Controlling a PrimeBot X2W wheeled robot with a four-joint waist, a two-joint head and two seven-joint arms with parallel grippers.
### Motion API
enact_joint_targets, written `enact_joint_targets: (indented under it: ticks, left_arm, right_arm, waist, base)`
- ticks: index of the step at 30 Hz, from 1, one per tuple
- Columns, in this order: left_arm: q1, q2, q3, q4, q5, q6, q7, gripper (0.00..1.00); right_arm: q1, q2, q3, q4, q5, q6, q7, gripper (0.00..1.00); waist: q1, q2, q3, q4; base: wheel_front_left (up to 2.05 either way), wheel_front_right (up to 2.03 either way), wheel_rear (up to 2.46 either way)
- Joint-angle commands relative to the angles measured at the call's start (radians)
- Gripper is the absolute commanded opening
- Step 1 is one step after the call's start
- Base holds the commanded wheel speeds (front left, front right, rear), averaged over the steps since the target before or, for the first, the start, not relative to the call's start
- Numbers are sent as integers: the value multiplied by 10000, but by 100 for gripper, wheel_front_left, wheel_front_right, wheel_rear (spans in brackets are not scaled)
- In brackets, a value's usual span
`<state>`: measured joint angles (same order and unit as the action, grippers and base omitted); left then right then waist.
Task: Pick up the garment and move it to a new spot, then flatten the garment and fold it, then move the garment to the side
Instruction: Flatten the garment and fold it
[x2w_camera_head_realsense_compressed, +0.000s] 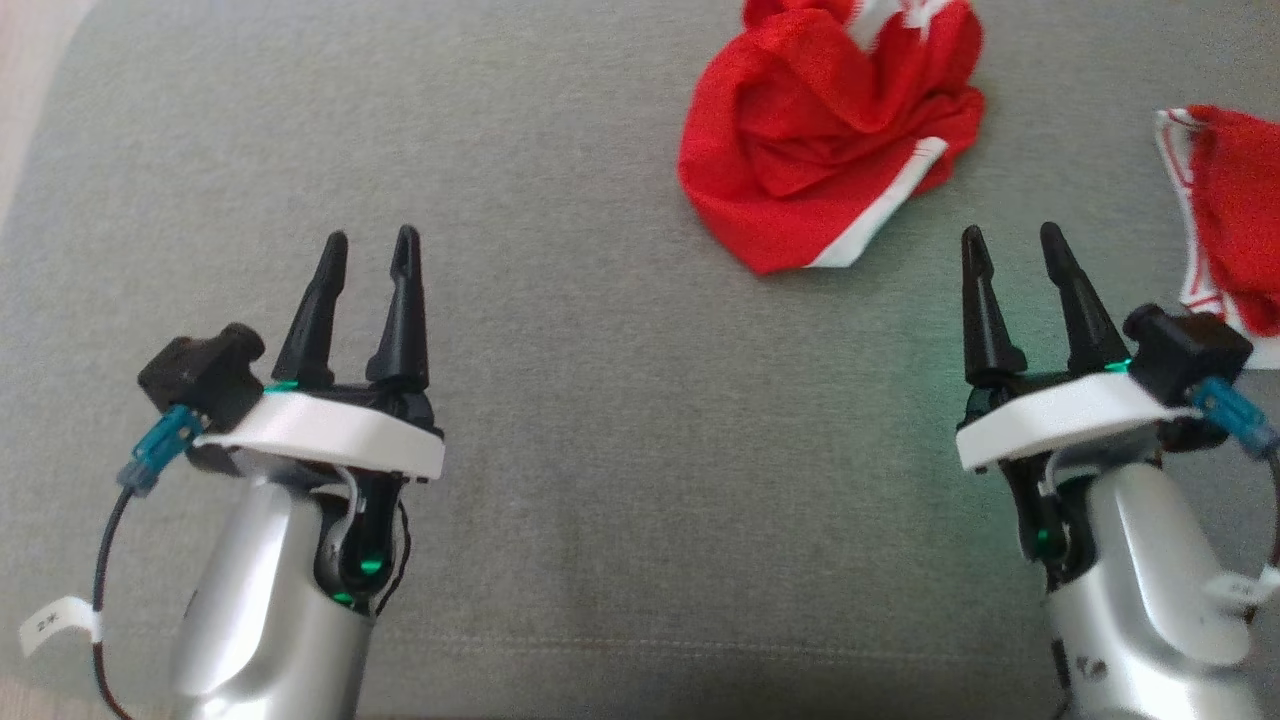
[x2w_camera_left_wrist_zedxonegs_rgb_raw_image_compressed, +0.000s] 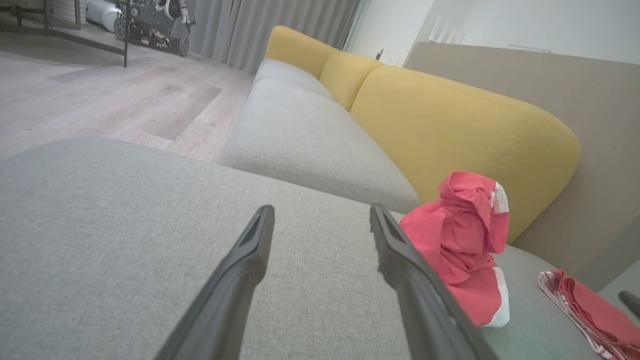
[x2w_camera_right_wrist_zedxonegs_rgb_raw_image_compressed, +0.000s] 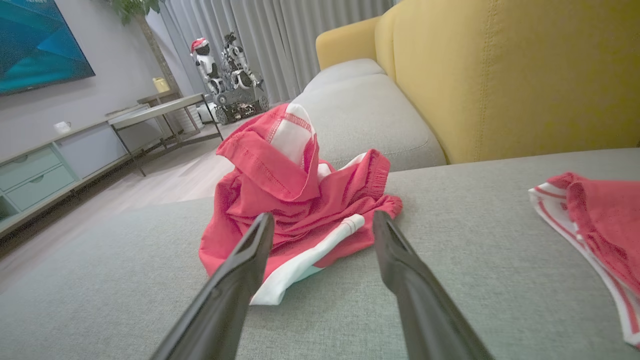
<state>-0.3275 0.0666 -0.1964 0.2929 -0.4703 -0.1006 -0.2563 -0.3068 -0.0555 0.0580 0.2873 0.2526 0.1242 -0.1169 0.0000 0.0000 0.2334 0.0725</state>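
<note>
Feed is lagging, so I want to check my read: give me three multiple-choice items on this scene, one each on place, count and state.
1. Where does the crumpled garment lie?
A) on the grey cushion
B) on the floor
C) on a shelf

2. How many red garments are there?
A) one
B) two
C) four

3. How do the left gripper and right gripper stand?
A) both shut
B) one shut on cloth
C) both open, empty

Answers:
1 A, it rests on the cushion.
2 B, a second garment lies to its right.
3 C, the fingers are spread and hold nothing.
</note>
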Motion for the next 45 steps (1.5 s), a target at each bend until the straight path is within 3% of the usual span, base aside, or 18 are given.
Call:
enact_joint_targets:
  ticks: [1, 13, 31, 32, 33, 34, 45]
  left_arm:
    - [-319, 84, 330, -443, 61, -63, -54, 100]
    - [-232, -144, 200, -659, 231, -214, -54, 100]
    - [-289, -163, -198, -715, -159, -197, -55, 100]
    - [-296, -163, -208, -716, -162, -192, -55, 100]
    - [-307, -163, -214, -716, -168, -188, -55, 100]
    - [-318, -163, -218, -715, -177, -182, -55, 100]
    - [-304, -163, -266, -596, -347, -156, -55, 100]
  right_arm:
    - [-457, 51, 146, -246, -65, 65, 69, 100]
    - [-2826, -173, -795, 2427, -192, 65, 1227, 100]
    - [-4202, -413, -705, 4863, -42, 65, 660, 100]
    - [-4249, -421, -673, 4944, -29, 65, 624, 50]
    - [-4302, -449, -620, 5005, -47, 65, 562, 9]
    - [-4351, -484, -562, 5064, -88, 65, 493, 0]
    - [-4668, -598, 562, 4949, -420, 65, -207, 0]
  waist:
    - [0, 0, 125, 215]
    - [0, 0, 947, 791]
    - [0, 0, 1239, 1122]
    - [0, 0, 1253, 1124]
    - [0, 0, 1268, 1124]
    - [0, 0, 1280, 1125]
    - [0, 0, 850, 1124]
  base:
    - [0, 0, 0]
    - [0, 0, 0]
    - [0, 0, 0]
    - [0, 0, 0]
    - [0, 0, 0]
    - [0, 0, 0]
    - [0, 0, 0]
